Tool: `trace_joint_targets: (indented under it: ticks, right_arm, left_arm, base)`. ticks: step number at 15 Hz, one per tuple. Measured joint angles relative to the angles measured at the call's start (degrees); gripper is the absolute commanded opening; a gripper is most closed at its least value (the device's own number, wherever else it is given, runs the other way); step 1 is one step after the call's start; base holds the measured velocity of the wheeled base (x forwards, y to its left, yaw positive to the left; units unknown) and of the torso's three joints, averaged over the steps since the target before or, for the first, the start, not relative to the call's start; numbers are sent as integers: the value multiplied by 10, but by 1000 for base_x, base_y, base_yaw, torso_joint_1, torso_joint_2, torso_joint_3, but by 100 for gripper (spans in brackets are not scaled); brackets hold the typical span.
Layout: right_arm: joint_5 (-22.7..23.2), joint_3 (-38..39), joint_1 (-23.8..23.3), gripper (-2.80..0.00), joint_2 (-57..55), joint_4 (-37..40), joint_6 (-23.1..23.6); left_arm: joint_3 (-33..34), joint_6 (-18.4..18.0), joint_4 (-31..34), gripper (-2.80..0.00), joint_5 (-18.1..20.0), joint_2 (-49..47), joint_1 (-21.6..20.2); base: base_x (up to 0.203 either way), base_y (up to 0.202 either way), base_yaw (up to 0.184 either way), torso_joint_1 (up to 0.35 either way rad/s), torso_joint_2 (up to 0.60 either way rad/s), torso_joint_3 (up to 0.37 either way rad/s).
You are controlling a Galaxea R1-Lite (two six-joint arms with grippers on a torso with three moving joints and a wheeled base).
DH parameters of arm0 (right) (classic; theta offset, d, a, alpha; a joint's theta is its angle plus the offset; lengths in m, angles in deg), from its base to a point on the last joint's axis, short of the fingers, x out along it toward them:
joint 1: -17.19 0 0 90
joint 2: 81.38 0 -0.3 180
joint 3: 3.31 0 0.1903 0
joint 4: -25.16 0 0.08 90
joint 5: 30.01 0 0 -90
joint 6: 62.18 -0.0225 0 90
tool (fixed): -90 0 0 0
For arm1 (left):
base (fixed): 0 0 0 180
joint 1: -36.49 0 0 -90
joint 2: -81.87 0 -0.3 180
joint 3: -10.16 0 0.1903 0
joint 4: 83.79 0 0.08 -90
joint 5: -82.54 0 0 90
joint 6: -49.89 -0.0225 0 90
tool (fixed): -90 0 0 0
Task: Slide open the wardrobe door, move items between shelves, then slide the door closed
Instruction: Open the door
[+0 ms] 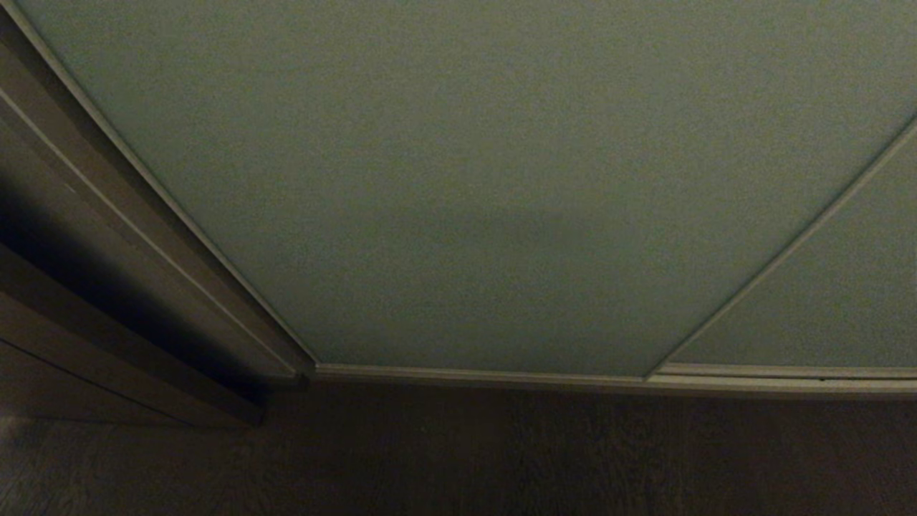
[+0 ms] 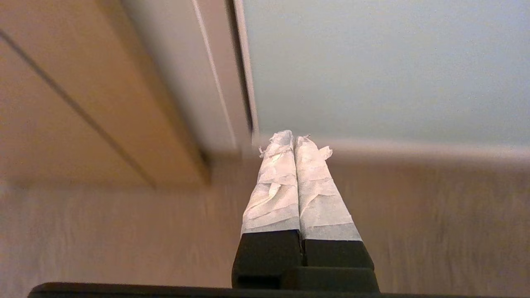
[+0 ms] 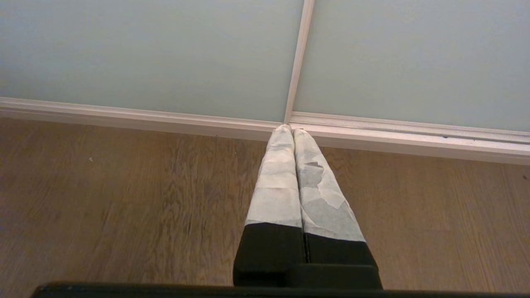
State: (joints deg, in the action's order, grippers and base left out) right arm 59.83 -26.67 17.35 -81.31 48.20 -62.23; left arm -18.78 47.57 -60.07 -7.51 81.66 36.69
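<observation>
Starting nearest the cameras, the left claw (image 2: 295, 138) was clenched, its two tape-wrapped fingers (image 2: 275, 186) pressed flat together with nothing between them; the right claw (image 3: 288, 129) was clenched and empty likewise. Neither arm showed in the head view. Beneath both lay the floor (image 3: 124, 198), brown wood-grain planks. Beyond it ran a pale metal bottom track (image 1: 487, 375), and on that stood the sliding wardrobe door (image 1: 458, 179), shut, filling the head view from nine o'clock round to three. Its panel looked matte, flat and pale grey-green, edged by a slim pale frame (image 1: 179, 208); a second panel (image 1: 845, 301) overlapped it at four o'clock. A dark brown wooden frame (image 1: 107, 287) flanked it at eight o'clock. The door was likely stiff, fairly heavy and smooth-faced, offering no handle, so the slim vertical frame edge beside the wooden frame seemed the best place to hook and push sideways. No shelves or toys were visible.
</observation>
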Motion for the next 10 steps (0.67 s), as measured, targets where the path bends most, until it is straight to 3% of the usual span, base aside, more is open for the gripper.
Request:
trace_joint_targets:
  ticks: [2,5,10]
  right_arm:
    - [0,0,0,-280,0,0,0]
    - [0,0,0,-280,0,0,0]
    - [0,0,0,-280,0,0,0]
  left_arm:
    - [-75,0,1,-280,-3,-12,0]
    - [-195,1,-26,-280,-43,-85,0]
    - [-340,5,-236,-280,-128,-278,-13]
  base:
    - [0,0,0,0,0,0]
    - [0,0,0,0,0,0]
    - [0,0,0,0,0,0]
